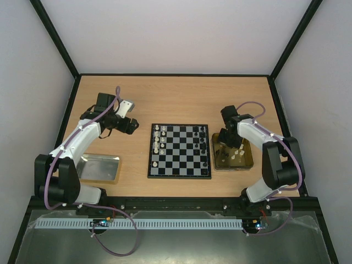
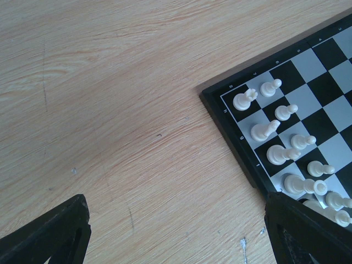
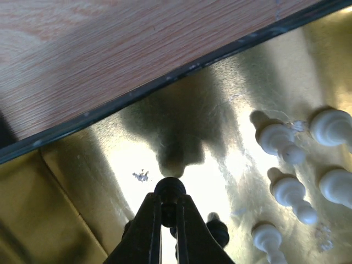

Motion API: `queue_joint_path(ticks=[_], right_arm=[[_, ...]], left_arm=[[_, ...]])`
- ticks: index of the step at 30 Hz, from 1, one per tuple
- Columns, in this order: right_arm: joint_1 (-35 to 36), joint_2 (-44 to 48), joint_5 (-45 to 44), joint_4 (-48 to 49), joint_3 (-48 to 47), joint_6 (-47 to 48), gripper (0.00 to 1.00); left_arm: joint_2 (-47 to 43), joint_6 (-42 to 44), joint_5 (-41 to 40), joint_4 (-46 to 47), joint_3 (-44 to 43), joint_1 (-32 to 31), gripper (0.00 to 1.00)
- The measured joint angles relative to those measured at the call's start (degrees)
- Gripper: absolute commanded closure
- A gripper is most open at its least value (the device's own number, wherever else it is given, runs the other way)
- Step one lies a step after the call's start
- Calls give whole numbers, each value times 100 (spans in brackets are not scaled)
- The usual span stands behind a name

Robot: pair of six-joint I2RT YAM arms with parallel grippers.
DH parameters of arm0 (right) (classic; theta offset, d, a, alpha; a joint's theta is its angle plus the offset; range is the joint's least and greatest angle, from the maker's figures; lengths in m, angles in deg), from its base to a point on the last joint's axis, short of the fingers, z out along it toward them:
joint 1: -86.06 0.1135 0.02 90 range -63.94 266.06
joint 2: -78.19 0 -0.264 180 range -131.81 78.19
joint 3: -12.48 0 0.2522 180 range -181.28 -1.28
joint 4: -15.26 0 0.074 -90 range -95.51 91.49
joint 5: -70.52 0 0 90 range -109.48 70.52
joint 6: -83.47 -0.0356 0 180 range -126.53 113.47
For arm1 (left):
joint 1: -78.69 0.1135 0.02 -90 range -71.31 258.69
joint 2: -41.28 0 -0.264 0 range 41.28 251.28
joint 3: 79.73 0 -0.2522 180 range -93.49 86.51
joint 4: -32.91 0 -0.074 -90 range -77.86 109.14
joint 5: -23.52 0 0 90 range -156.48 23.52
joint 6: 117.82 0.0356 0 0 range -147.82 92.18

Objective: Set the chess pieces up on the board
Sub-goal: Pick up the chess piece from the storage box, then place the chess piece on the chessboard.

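Observation:
The board [image 1: 179, 175] lies mid-table, with white chess pieces [image 1: 157, 138] down its left columns and black ones [image 1: 204, 141] along its right side. In the left wrist view, white pieces [image 2: 275, 154] stand on the board [image 2: 330, 71] in two files. My left gripper [image 1: 132, 125] hovers open over bare wood left of the board; its fingers [image 2: 55, 234] hold nothing. My right gripper [image 3: 169, 204] is down inside the gold tray [image 3: 82, 165], shut on a small black piece [image 3: 169, 187]. Loose white pieces [image 3: 280, 140] lie to its right.
A silver tray [image 1: 102, 168] sits at the near left beside the left arm. The gold tray [image 1: 248, 163] is just right of the board. A second black piece [image 3: 218, 232] lies close behind the right fingers. Dark-framed walls ring the table.

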Motion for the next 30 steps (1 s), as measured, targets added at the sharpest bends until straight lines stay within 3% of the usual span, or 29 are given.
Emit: queue_joint_path(ticks=[7,18,30], right_arm=[[170,468,-116,-452,-385,-7,98],[1128,732,-138,-1137,-1003,-278,97],[2107,769,-42,-1379,-1056,-680,97]], left_arm=[[0,0,0,0,0,0,13],[-15,-2,0,0,0,0,13],[-17,-2,0,0,0,0,13]])
